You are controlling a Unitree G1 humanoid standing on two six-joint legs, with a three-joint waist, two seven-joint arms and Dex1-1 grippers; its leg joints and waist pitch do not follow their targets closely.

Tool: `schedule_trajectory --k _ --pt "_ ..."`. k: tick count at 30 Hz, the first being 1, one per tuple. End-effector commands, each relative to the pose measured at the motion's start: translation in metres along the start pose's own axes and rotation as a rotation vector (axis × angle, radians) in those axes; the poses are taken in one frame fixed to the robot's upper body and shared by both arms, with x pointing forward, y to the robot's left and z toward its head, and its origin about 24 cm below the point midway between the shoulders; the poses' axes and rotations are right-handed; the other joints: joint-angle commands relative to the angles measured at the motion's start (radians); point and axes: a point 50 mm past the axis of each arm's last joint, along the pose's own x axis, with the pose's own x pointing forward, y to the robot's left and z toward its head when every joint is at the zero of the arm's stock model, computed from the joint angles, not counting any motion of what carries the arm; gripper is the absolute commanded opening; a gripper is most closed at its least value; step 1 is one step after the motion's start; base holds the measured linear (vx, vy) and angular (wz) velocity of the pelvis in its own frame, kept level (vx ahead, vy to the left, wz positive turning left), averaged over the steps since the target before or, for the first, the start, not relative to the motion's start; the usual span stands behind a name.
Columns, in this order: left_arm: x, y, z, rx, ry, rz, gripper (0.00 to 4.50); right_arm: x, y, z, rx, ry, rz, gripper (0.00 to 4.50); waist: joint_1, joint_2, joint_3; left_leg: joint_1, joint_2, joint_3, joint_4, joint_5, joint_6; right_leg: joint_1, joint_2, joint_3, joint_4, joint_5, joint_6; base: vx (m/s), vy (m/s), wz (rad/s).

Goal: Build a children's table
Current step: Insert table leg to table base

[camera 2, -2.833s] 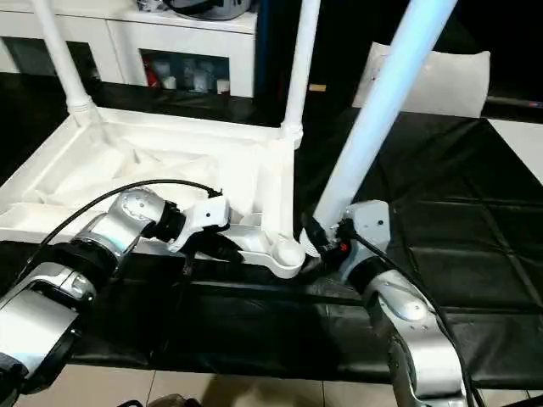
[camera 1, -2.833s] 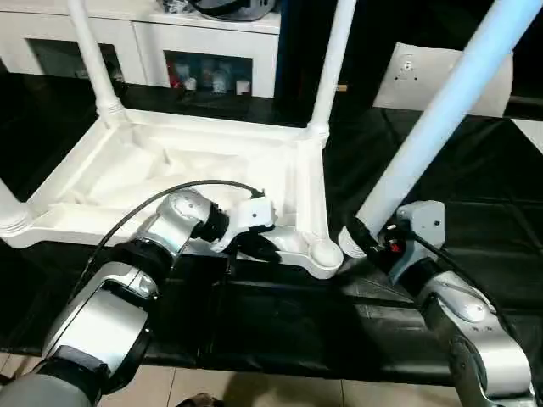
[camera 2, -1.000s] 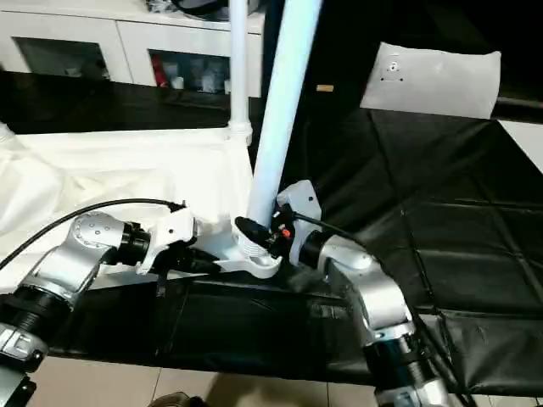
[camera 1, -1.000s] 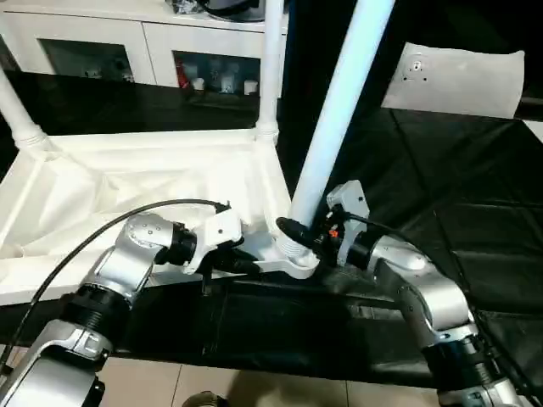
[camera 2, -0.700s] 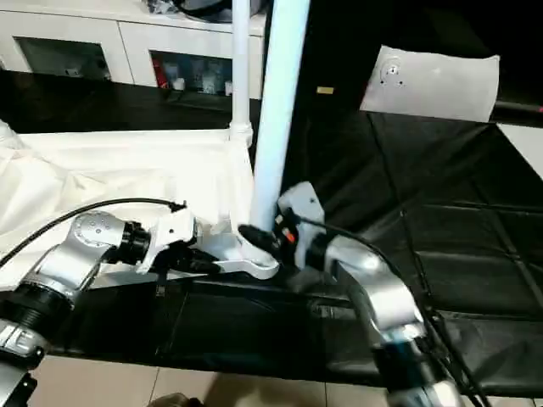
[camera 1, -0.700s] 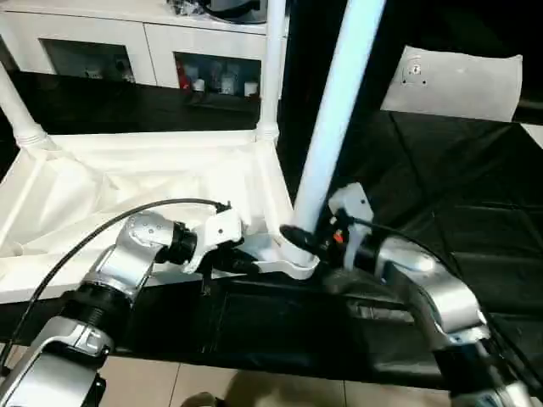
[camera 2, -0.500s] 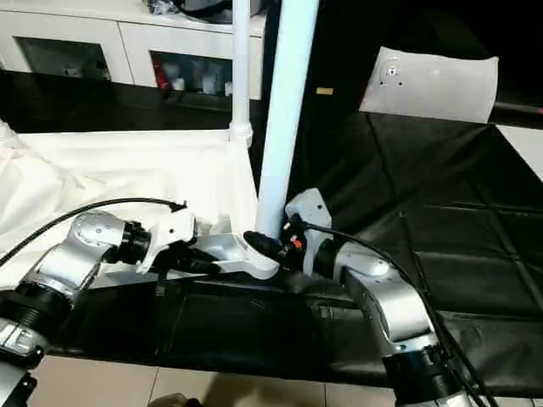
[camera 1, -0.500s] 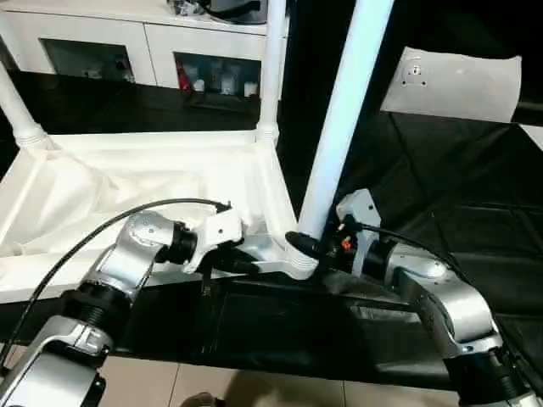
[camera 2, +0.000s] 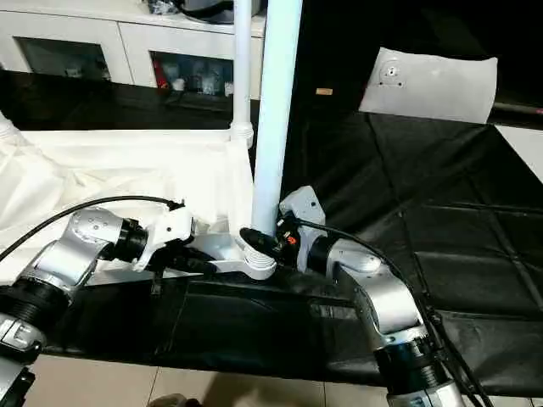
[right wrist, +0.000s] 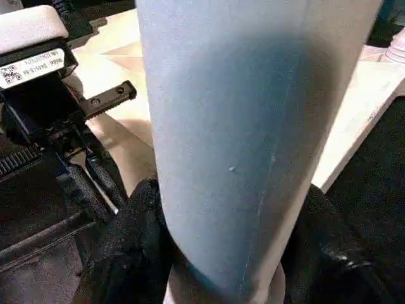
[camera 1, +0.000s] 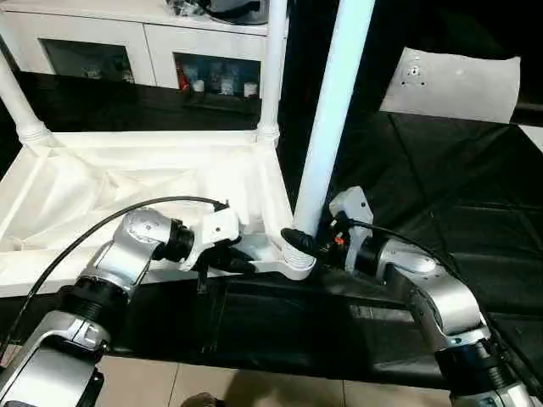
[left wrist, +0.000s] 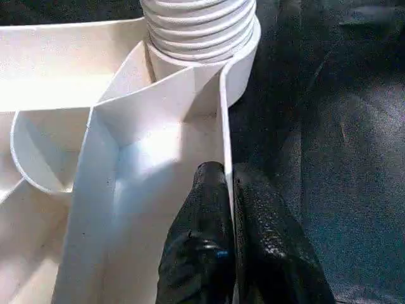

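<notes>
**Right gripper clamps the fourth leg at the near corner socket**

The right gripper [camera 1: 302, 242] has its two black fingers [right wrist: 136, 244] wrapped around the base of a long white leg [camera 1: 331, 119], one finger on each side of the tube, clamped on it. The leg stands almost upright, its ribbed lower end [left wrist: 199, 28] sitting in the round socket [camera 1: 297, 263] at the near right corner of the upturned table top [camera 1: 144, 182].

The left gripper [camera 1: 242, 263] reaches in from the left along the near edge of the table top. Its fingers [left wrist: 205, 234] are pinched together on the thin rim wall [left wrist: 223, 126] just beside that socket, one finger inside the rim and one outside.

The table top lies upside down on a black mat [camera 1: 441, 212], ribbed underside facing up. Two more legs stand in its far corners: one [camera 1: 273, 59] at the far right corner, one [camera 1: 17, 97] at the far left.

Behind the table top stands a white cabinet [camera 1: 127, 51] with small items on its shelves. A flat whitish panel [camera 1: 450, 80] lies on the mat at the far right, well apart from the table. A black cable [camera 1: 110, 229] loops over the left forearm [camera 1: 127, 254].
</notes>
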Motion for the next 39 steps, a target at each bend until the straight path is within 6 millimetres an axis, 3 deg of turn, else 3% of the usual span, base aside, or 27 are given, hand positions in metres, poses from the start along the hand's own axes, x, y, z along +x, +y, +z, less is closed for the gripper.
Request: schedule_trajectory --k 1,6,8,11,13,15,17,18,20,21,25,31,32,34,35,36,38,39 --pt "0.005 -0.002 0.001 0.032 0.042 -0.06 0.0 0.002 -0.002 -0.011 0.026 0.052 -0.009 1.9 0.0 0.013 -0.051 0.037 0.078 -0.035 -0.078 -0.21 -0.034 0.007 -0.095 0.039 -0.074 -0.014 -0.239 0.0 0.0 0.0" --pt "0.005 -0.001 0.002 0.037 0.045 -0.048 0.0 0.001 -0.004 -0.014 0.111 0.013 -0.037 1.9 -0.001 0.015 -0.05 0.039 0.079 -0.036 -0.082 -0.241 -0.047 0.004 -0.096 0.041 -0.076 -0.033 -0.242 0.0 0.0 0.0" --pt "0.004 0.0 0.002 0.037 0.045 -0.042 0.0 0.0 -0.004 -0.016 0.137 0.001 -0.052 1.9 0.001 0.026 -0.05 0.04 0.079 -0.038 -0.083 -0.253 -0.057 0.003 -0.095 0.04 -0.076 -0.037 -0.24 0.0 0.0 0.0" --pt "0.004 0.001 0.001 0.037 0.045 -0.034 0.0 -0.005 -0.006 -0.021 0.178 -0.02 -0.089 1.9 0.001 0.021 -0.052 0.039 0.079 -0.037 -0.083 -0.251 -0.06 0.004 -0.094 0.04 -0.074 -0.008 -0.244 0.0 0.0 0.0" --pt "0.003 0.002 0.001 0.034 0.044 -0.025 0.0 -0.009 -0.007 -0.03 0.219 -0.027 -0.132 1.9 0.004 0.037 -0.052 0.041 0.078 -0.039 -0.085 -0.265 -0.068 0.003 -0.094 0.039 -0.073 0.01 -0.245 0.0 0.0 0.0" --pt "0.003 0.002 0.001 0.032 0.043 -0.024 0.0 -0.011 -0.007 -0.034 0.228 -0.024 -0.147 1.9 0.002 0.03 -0.051 0.04 0.077 -0.039 -0.087 -0.282 -0.07 0.004 -0.094 0.039 -0.076 -0.006 -0.245 0.0 0.0 0.0" --pt "0.003 0.002 0.0 0.031 0.042 -0.021 0.0 -0.014 -0.005 -0.042 0.241 -0.021 -0.175 1.9 0.004 0.034 -0.05 0.04 0.079 -0.039 -0.087 -0.3 -0.075 0.001 -0.097 0.041 -0.08 -0.04 -0.24 0.0 0.0 0.0" --pt "0.003 0.003 0.0 0.029 0.04 -0.015 0.0 -0.018 -0.005 -0.049 0.254 -0.03 -0.213 1.9 0.005 0.044 -0.05 0.041 0.078 -0.042 -0.088 -0.306 -0.079 0.001 -0.098 0.041 -0.08 -0.052 -0.236 0.0 0.0 0.0" --pt "0.004 0.005 0.001 0.028 0.037 -0.002 0.0 -0.022 -0.004 -0.055 0.264 -0.042 -0.245 1.9 0.005 0.038 -0.048 0.042 0.079 -0.041 -0.09 -0.33 -0.082 -0.002 -0.097 0.043 -0.085 -0.076 -0.231 0.0 0.0 0.0" --pt "0.004 0.005 0.001 0.028 0.037 0.002 0.0 -0.024 -0.003 -0.056 0.263 -0.044 -0.25 1.9 0.007 0.042 -0.048 0.041 0.078 -0.043 -0.091 -0.336 -0.083 -0.001 -0.097 0.042 -0.085 -0.087 -0.229 0.0 0.0 0.0" --pt "0.004 0.006 0.0 0.029 0.038 0.015 0.0 -0.029 0.001 -0.059 0.17 -0.019 -0.246 1.9 0.009 0.041 -0.043 0.044 0.08 -0.043 -0.093 -0.372 -0.088 -0.008 -0.1 0.046 -0.093 -0.16 -0.217 0.0 0.0 0.0" --pt "0.006 0.007 0.0 0.03 0.033 0.024 0.0 -0.029 0.0 -0.055 0.018 0.028 -0.218 1.9 0.018 0.04 -0.045 0.042 0.08 -0.041 -0.093 -0.327 -0.073 -0.005 -0.097 0.044 -0.089 -0.097 -0.207 0.0 0.0 0.0" --pt "0.006 0.007 0.0 0.031 0.033 0.024 0.0 -0.028 0.0 -0.053 0.007 0.03 -0.212 1.9 0.017 0.033 -0.043 0.04 0.079 -0.041 -0.093 -0.333 -0.07 -0.005 -0.098 0.045 -0.091 -0.131 -0.205 0.0 0.0 0.0" --pt "0.006 0.006 0.0 0.033 0.034 0.023 0.0 -0.025 -0.001 -0.05 -0.014 0.039 -0.189 1.9 0.015 0.036 -0.042 0.042 0.08 -0.042 -0.094 -0.351 -0.071 -0.008 -0.099 0.046 -0.095 -0.172 -0.201 0.0 0.0 0.0" --pt "0.006 0.006 0.0 0.034 0.035 0.022 0.0 -0.023 0.0 -0.049 -0.026 0.045 -0.171 1.9 0.013 0.024 -0.04 0.042 0.081 -0.041 -0.095 -0.357 -0.069 -0.008 -0.098 0.046 -0.098 -0.189 -0.199 0.0 0.0 0.0" --pt "0.006 0.006 0.0 0.036 0.035 0.021 0.0 -0.021 0.0 -0.047 -0.035 0.05 -0.157 1.9 0.015 0.03 -0.04 0.043 0.081 -0.042 -0.094 -0.361 -0.069 -0.009 -0.101 0.047 -0.098 -0.216 -0.195 0.0 0.0 0.0" --pt "0.006 0.005 0.0 0.04 0.037 0.018 0.0 -0.019 0.001 -0.047 -0.042 0.064 -0.124 1.9 0.014 0.016 -0.039 0.041 0.082 -0.041 -0.094 -0.354 -0.063 -0.01 -0.102 0.048 -0.102 -0.242 -0.187 0.0 0.0 0.0" --pt "0.006 0.004 0.0 0.047 0.041 0.012 0.0 -0.017 0.002 -0.048 -0.051 0.079 -0.093 1.9 0.014 0.016 -0.04 0.041 0.083 -0.041 -0.094 -0.345 -0.061 -0.011 -0.102 0.048 -0.101 -0.243 -0.185 0.0 0.0 0.0"
